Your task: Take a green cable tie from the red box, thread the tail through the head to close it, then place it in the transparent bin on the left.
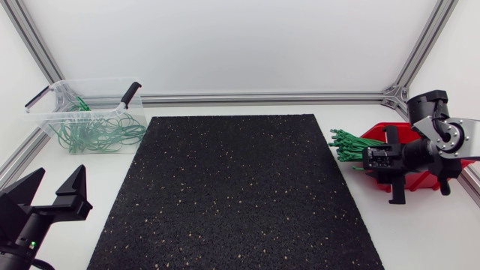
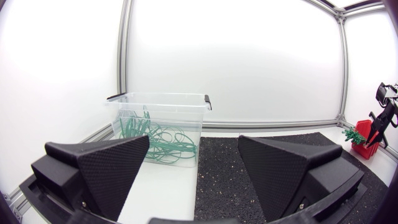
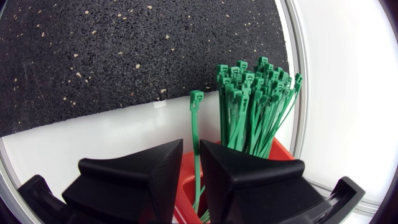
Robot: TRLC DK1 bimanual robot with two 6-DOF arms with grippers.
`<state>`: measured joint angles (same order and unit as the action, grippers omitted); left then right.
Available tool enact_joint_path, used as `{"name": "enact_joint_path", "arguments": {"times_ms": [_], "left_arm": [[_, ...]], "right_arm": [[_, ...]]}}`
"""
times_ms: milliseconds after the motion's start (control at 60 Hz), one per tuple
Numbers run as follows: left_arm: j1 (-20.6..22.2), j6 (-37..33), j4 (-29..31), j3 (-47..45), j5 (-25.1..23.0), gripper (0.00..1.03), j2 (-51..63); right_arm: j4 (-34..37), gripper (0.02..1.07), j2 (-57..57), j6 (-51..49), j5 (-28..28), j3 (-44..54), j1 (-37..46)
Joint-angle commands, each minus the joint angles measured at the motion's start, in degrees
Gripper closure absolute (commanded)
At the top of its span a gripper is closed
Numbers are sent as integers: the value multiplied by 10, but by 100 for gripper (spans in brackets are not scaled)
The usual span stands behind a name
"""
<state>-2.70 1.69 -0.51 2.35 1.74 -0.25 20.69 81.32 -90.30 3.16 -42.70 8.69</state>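
Observation:
A red box (image 1: 420,181) at the table's right holds a bundle of green cable ties (image 1: 349,144) whose heads stick out toward the mat. My right gripper (image 1: 373,159) hangs over this box. In the right wrist view its fingers (image 3: 143,177) stand close together, with a single green cable tie (image 3: 196,118) in the narrow gap. A sliver of red box (image 3: 283,152) shows between one finger and that tie. The main bundle (image 3: 255,99) lies just beside it. My left gripper (image 1: 51,187) rests wide open at the near left, empty (image 2: 194,146). The transparent bin (image 1: 90,81) stands ahead of it.
The bin (image 2: 158,99) holds several closed green tie loops and has black handle clips. A black speckled mat (image 1: 232,195) covers the table's middle. Aluminium frame rails run along the back and sides.

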Motion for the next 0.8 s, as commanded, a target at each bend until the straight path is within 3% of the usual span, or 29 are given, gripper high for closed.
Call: {"name": "enact_joint_path", "arguments": {"times_ms": [0, 250, 467, 783], "left_arm": [[5, 2, 12, -23, -2, 4, -5], [6, 2, 13, -23, -2, 4, -5], [9, 2, 13, -23, -2, 4, -5], [12, 2, 14, -22, -2, 4, -5]], "right_arm": [[-9, 89, -4, -16, 0, 17, 2], [-22, 101, -15, -24, 0, 23, 3], [-21, 101, -63, -28, 2, 22, 3], [114, 101, -144, 9, 44, -71, -4]]}}
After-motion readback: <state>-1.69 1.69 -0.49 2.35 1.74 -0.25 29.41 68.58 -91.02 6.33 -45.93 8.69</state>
